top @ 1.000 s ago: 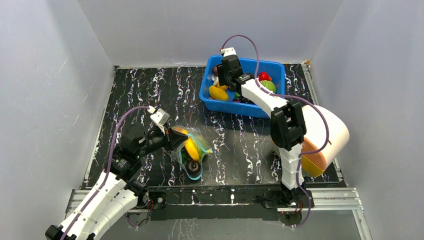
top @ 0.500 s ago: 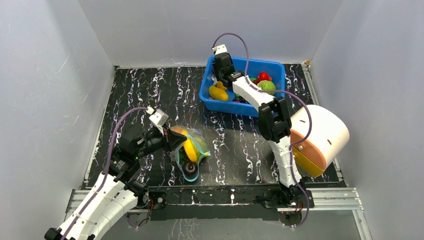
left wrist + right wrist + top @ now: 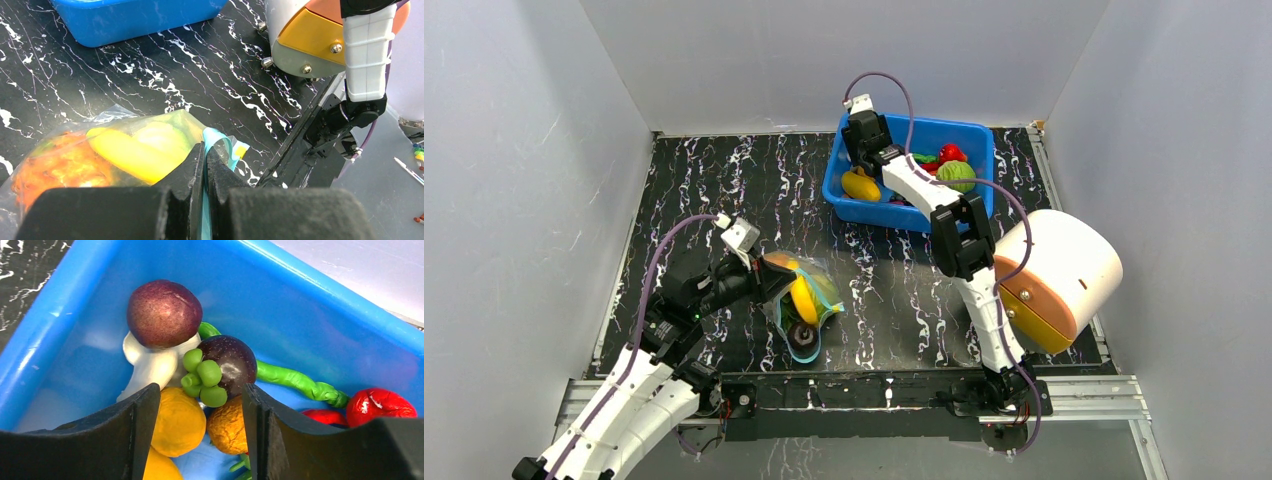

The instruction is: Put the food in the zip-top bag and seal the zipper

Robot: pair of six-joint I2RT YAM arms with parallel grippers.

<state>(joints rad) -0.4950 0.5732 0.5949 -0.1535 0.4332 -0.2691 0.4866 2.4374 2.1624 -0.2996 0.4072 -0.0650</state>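
The left gripper (image 3: pixel 206 156) is fully closed, its two fingers pinching the zipper (image 3: pixel 222 147) of the zip-top bag (image 3: pixel 115 117) between them. The zip-top bag lies on the black marbled table (image 3: pixel 724 180) in front of the left arm, near the front edge. Food visible through the clear plastic consists of a yellow piece (image 3: pixel 127 155), an orange piece (image 3: pixel 60 170) and a pale green piece (image 3: pixel 162 134). In the top view the teal strip curves round the near end of the bag, and a dark round piece (image 3: pixel 802 335) sits within that loop. The right gripper (image 3: pixel 200 432) is lowered into the left end of the blue bin (image 3: pixel 60 325), which stands at the back of the table, well apart from the bag. Its jaws stand partly open and clamp nothing. Two orange-yellow pieces (image 3: pixel 177 422) lie in the gap between the fingers; whether either finger touches them cannot be told. Just beyond the fingertips are a dark purple fruit with green lobes (image 3: pixel 227 362) and a mushroom (image 3: pixel 162 315) with a brown-purple cap on a white stem, the two touching. A green stalk-like piece (image 3: pixel 290 377) and a red piece (image 3: pixel 382 407) lie further along the bin. A white housing with an orange face (image 3: pixel 1064 275) stands beside the right arm, near the bin
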